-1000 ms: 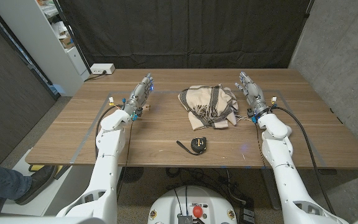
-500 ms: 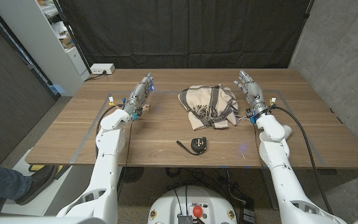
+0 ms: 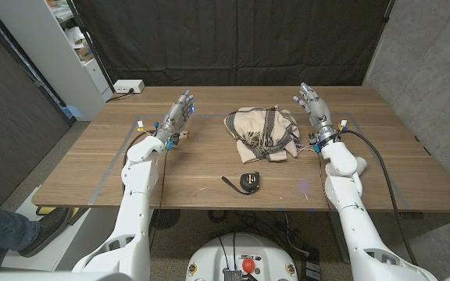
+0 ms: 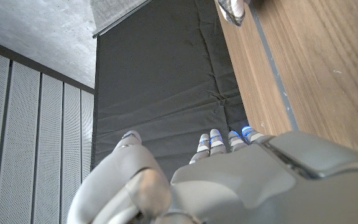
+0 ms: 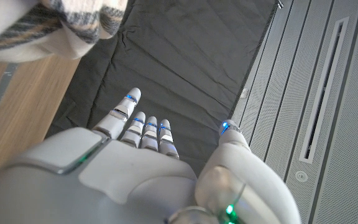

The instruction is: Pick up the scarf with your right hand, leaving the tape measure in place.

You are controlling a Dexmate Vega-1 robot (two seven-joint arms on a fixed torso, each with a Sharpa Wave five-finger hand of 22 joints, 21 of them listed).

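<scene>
Lying on one table (image 3: 412,168), one scarf (image 3: 261,133), one tape measure (image 3: 248,181), two hands, left hand (image 3: 176,117), right hand (image 3: 312,105), fingers spread, empty

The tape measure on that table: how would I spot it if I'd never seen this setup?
Start at the long wooden table and find the crumpled beige scarf with dark stripes lying between the robot's two hands. Just nearer the robot than the scarf sits the small black tape measure, with a short black wrist strap sticking out toward the robot's left. It is the only small, hard, dark thing there.
</scene>
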